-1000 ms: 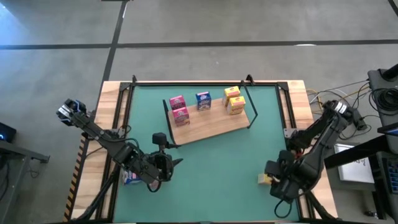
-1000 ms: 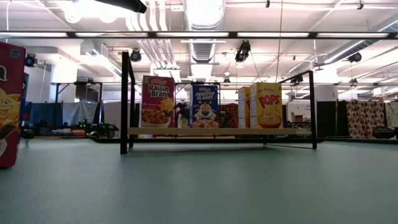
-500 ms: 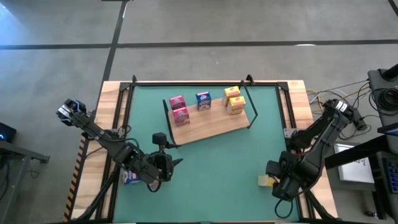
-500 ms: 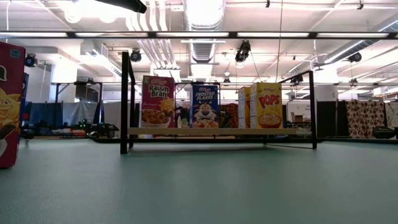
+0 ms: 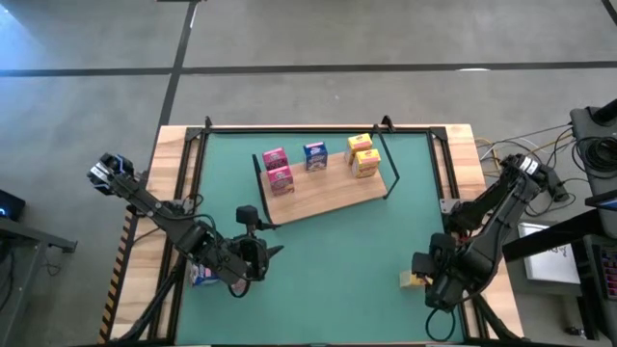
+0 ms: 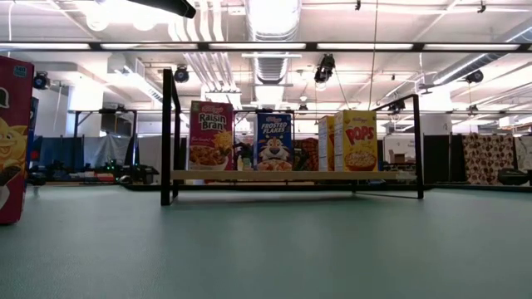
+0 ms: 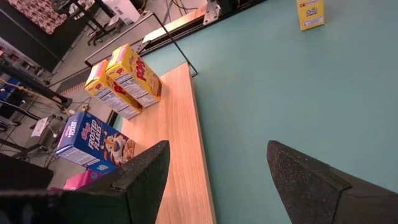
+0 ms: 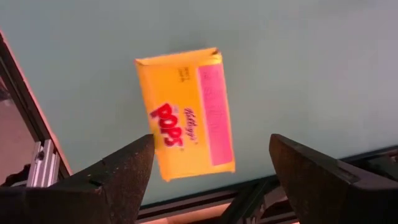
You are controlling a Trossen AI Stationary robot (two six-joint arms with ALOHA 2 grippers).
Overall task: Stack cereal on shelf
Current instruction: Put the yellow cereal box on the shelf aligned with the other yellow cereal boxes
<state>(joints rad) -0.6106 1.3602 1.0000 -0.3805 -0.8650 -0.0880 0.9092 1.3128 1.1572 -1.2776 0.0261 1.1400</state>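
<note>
right jaws [image 8: 211, 180] spread wide over the flat yellow box [image 8: 189, 112] at the surface's 4 o'clock; left jaws [image 7: 214, 180] apart, empty; light, crushable card, so pinch its narrow sides.

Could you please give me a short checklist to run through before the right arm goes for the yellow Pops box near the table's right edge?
1. Right tool open: ok, its fingers stand wide, one on each side of the yellow Pops box.
2. Box free to grasp: ok, it lies flat on the green mat, touching neither finger.
3. Room on the shelf: ok, bare board shows in front of the five boxes already standing there.
4. Left tool out of the way: ok, open and empty, at the mat's near left.
5. Tool low enough to close on the box: cannot tell.
</note>
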